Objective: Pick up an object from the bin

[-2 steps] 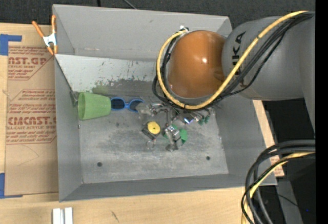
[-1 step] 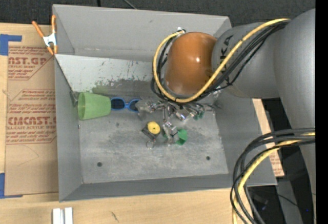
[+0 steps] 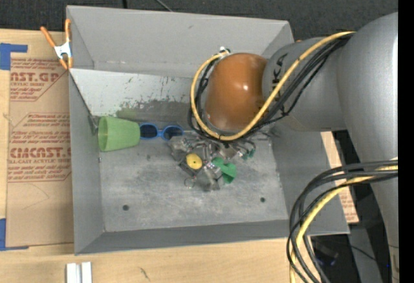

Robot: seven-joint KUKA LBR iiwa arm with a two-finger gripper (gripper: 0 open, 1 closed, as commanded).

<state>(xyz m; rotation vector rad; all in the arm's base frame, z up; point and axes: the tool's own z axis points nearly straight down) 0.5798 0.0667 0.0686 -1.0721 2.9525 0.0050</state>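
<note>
My gripper reaches down at the middle of the bin, just below the orange dome on the wrist, and only its top part is hidden by that dome. A small yellow round thing lies right at its left side. A small green angular piece lies at its right side. Whether either one is in its grasp is hidden. A blue thing with two rings lies flat on the floor to the upper left of the gripper.
A light green plastic cup lies on its side against the bin's left wall, beside the blue thing. The arm and its yellow-black cables cover the bin's right back corner.
</note>
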